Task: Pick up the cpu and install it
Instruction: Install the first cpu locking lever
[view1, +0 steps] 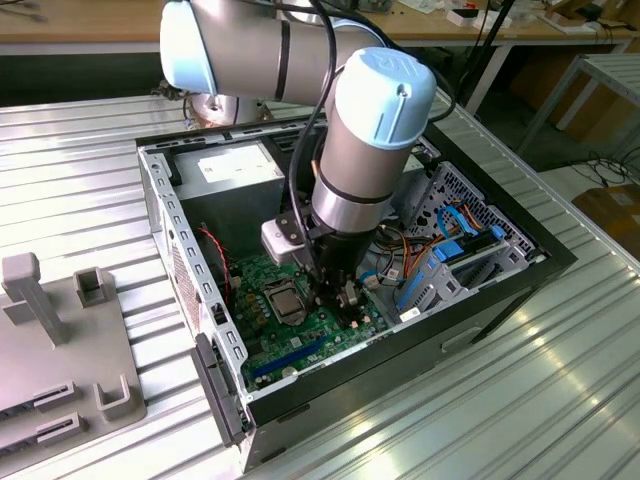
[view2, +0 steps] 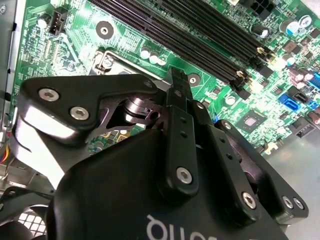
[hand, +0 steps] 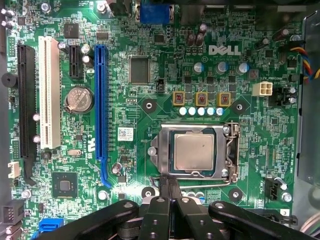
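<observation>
Cpu (hand: 194, 152) seated (edges frame-hidden).

Ribbed metal tabletop (view1: 80, 170), wooden benches (view1: 90, 22) behind, dark floor (view1: 545, 140).

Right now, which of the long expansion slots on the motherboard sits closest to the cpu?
The blue slot. In the first wrist view it runs alongside the cpu socket, while the white slot and the long black slot lie farther off.
</observation>
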